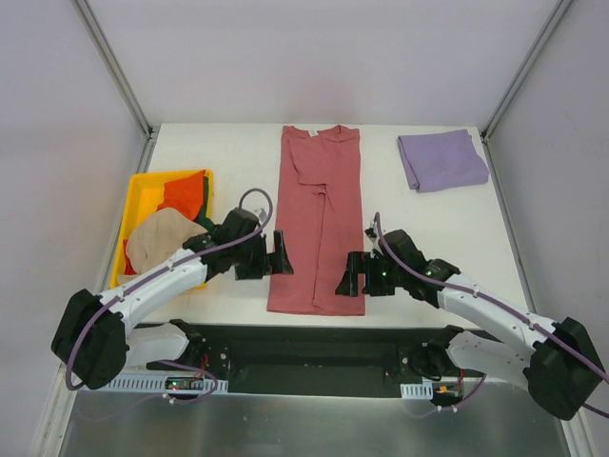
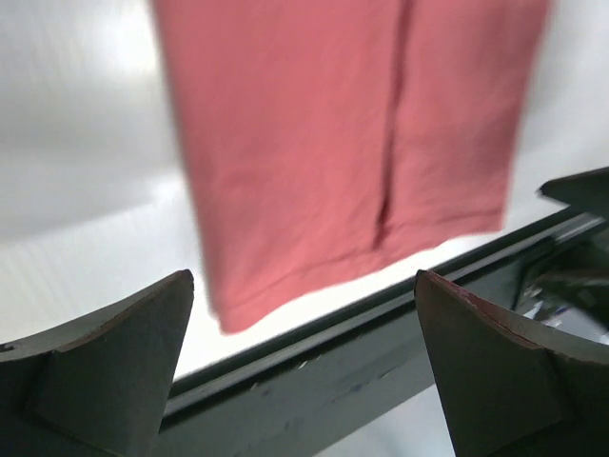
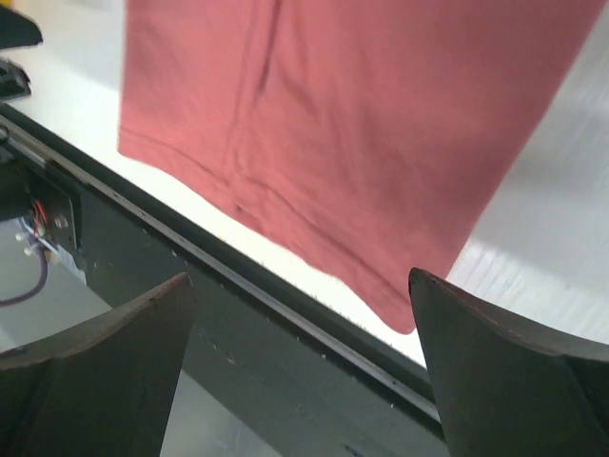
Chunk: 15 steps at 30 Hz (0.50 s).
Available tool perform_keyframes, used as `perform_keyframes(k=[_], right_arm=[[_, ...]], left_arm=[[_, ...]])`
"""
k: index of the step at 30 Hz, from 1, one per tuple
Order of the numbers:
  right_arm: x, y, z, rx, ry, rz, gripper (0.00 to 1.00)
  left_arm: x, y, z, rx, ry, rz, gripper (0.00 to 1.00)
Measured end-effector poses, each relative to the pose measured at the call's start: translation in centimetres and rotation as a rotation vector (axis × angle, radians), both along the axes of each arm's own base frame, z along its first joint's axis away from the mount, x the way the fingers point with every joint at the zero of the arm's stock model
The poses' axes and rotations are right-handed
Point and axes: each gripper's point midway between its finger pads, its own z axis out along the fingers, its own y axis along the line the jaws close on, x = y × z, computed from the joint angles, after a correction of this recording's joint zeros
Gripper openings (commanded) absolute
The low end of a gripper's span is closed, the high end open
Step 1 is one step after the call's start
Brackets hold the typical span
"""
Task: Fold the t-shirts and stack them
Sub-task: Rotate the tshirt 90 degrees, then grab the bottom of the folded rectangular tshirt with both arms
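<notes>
Only overhead shows the lavender shirt (image 1: 442,160); left gripper (image 1: 282,254) and right gripper (image 1: 349,273) gape empty

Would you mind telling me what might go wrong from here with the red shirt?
1. The dusty red shirt has its near hem close to the table edge, so the left claw or right claw, both open, may strike the dark rail when reaching for it.
2. The shirt lies folded in layers; pinching only the top layer may undo the fold.

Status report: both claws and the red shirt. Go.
Left claw open, right claw open, both empty. Red shirt flat, sides folded in, between them. Nothing blocking.
</notes>
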Motion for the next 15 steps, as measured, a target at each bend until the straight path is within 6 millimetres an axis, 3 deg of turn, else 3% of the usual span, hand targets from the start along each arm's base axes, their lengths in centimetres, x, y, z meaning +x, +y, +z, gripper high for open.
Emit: perform_keyframes(k=[6,10,15], right_arm=[[-3.0,-0.2,-3.7,-0.006,0.203,-0.009,0.99],[-3.7,-0.6,-4.7,-0.006,0.255,-0.044,0.99],[-4.2,-1.0,-5.0,0.001,0.267,-0.075,0.99]], left_arm=[[-6.8,3.1,-5.9,0.078,0.196,0.036,0.80],[-8.3,3.6,-7.1,0.084,0.236,0.048,0.70],[-9.1,3.2,-7.8,0.073,0.253,0.037,0.51]])
